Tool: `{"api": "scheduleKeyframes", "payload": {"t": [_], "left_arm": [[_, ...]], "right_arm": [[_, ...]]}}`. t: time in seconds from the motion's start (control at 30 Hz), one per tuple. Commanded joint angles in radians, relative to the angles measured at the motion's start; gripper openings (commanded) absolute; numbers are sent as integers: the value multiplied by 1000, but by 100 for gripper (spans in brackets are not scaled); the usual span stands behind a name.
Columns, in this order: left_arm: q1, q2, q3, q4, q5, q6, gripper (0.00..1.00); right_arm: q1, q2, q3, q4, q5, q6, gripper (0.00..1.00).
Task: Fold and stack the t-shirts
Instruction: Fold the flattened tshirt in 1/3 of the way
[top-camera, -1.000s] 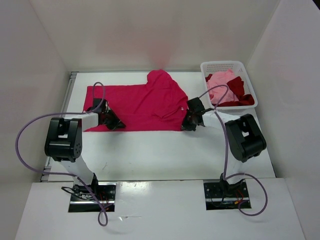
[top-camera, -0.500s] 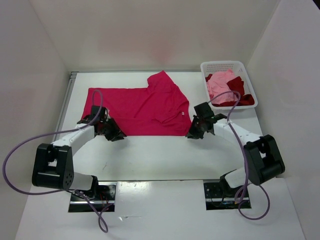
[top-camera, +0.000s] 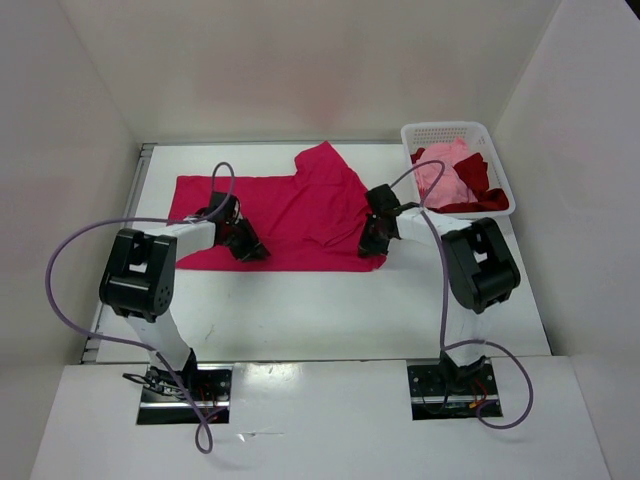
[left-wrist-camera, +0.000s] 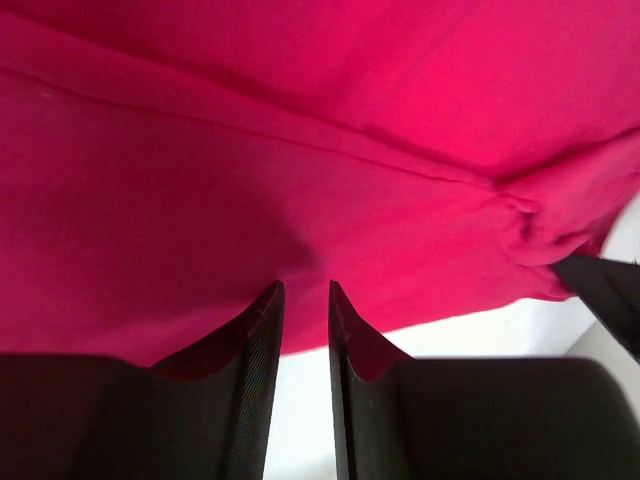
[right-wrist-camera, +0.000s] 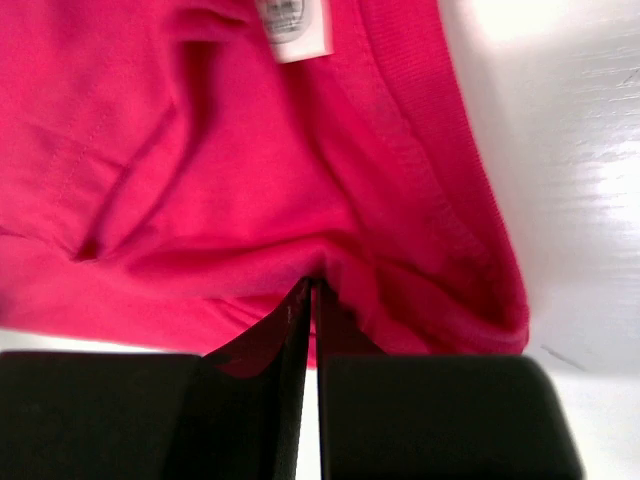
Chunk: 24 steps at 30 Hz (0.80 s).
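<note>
Pinching a bunched fold at the near right hem of the crimson-pink t-shirt (top-camera: 290, 215) with the right gripper (right-wrist-camera: 310, 285), clenching its fingers on the cloth near the white label (right-wrist-camera: 290, 25). Resting the left gripper (left-wrist-camera: 305, 290) at the near left hem, holding its fingers slightly apart; not showing whether grasping cloth. Presenting that bright shirt mostly flat on the far part of the table (top-camera: 300, 310), lumped at its far right. Showing the pale pink t-shirt (top-camera: 445, 170) and the dark red t-shirt (top-camera: 478, 185) crumpled together in the white basket (top-camera: 445, 128).
</note>
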Motion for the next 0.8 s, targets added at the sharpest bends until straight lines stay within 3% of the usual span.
{"api": "scheduleKeyframes", "payload": {"t": [0.0,0.3,0.43,0.57,0.67,0.77], "left_arm": [[-16,15,-9,44,13,-24,31],[-50,-64,-255,90,69,-86,31],[-59,-138,-295,58,59,-86,31],[-59,-202,-290,0,49,-74,34],[-69,-266,-238,-22,49,-74,38],[-69,-288,-160,-42,23,-55,46]], "right_arm": [[8,14,-17,10,66,-12,8],[8,-153,-325,35,77,103,7],[8,-232,-347,-8,77,127,7],[8,-289,-260,-62,86,103,17],[8,-300,-163,-76,28,68,33],[34,-262,-104,-57,28,57,37]]}}
